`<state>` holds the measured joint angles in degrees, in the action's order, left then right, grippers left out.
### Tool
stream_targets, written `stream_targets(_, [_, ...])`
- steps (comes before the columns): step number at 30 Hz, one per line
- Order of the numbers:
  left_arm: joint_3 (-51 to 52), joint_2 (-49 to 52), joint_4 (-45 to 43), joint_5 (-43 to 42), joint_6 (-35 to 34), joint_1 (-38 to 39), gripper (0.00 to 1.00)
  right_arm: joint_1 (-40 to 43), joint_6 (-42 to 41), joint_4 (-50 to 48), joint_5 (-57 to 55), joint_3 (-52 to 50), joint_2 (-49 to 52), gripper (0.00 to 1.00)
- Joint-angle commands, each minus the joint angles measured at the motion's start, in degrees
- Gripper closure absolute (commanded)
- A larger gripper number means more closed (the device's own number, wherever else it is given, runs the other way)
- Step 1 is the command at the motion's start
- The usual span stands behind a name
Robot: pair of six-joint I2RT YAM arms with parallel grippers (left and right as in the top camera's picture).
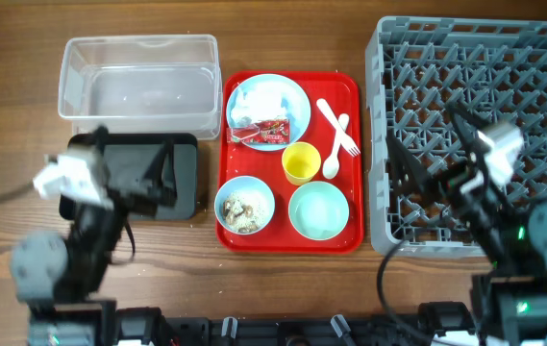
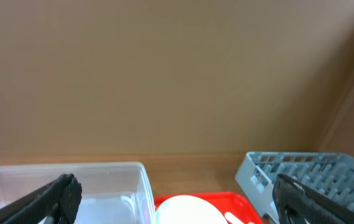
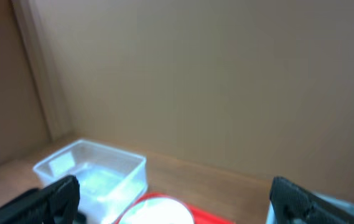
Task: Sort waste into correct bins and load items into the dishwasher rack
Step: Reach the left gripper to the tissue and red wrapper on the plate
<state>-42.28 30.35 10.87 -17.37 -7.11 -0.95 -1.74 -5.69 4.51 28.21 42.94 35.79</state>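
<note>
The left arm (image 1: pixel 86 226) and right arm (image 1: pixel 499 216) sit folded back, wrists raised. The left gripper (image 2: pixel 175 190) has its jaws spread wide (only the fingertips show), and so does the right gripper (image 3: pixel 173 190); both are empty.

red wrapper (image 1: pixel 273 130), tissue (image 1: pixel 257 99) on plate (image 1: pixel 297 100) | scraps (image 1: pixel 243 210) in bowl (image 1: pixel 223 197) | yellow cup (image 1: pixel 301 162) upright

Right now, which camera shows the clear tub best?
The overhead view: the whole tub shows from above, empty, left of the red tray. The left wrist view catches only its upper part, cut off by the bottom edge. The right wrist view shows most of it, but small, blurred and low in the frame.
</note>
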Motion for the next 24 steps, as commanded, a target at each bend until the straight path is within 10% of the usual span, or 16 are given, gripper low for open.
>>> stream_targets(1, [-15.17, 15.78, 7.32, -2.80, 5.44, 2.25, 0.00, -0.33, 1.44, 6.47, 4.26, 8.17, 6.12, 0.00])
stream_targets(12, [-52.63, 58.10, 38.77, -2.54, 22.01, 14.69, 0.00, -0.33, 7.15, 21.03, 5.77, 15.54, 13.64, 0.00])
stream_targets(24, [-54.05, 79.38, 35.10, -4.66, 29.94, 15.69, 0.00, -0.33, 7.15, 29.92, 5.70, 15.52, 17.40, 0.00])
